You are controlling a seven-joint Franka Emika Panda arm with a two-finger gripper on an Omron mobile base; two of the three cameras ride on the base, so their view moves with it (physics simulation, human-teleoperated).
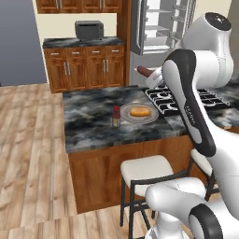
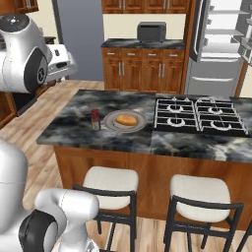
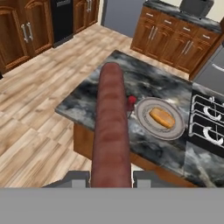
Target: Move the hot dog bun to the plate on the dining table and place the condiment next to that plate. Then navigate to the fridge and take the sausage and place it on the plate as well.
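Wood floor (image 1: 28,140), stools (image 2: 110,184) (two)

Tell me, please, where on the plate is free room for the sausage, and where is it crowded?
The plate is bare on its side toward the condiment, between the hot dog bun and the rim. The bun fills the middle. Outside that rim the condiment stands close. The gripper holds the sausage.

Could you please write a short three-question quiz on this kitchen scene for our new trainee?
1. True or false: the bun lies on the plate.
2. The gripper is shut on what? A) a sausage B) a spoon C) a cup
3. Fill in: the red-capped bottle stands on the table beside the ____.

Key: 1 true; 2 A, the sausage; 3 plate.
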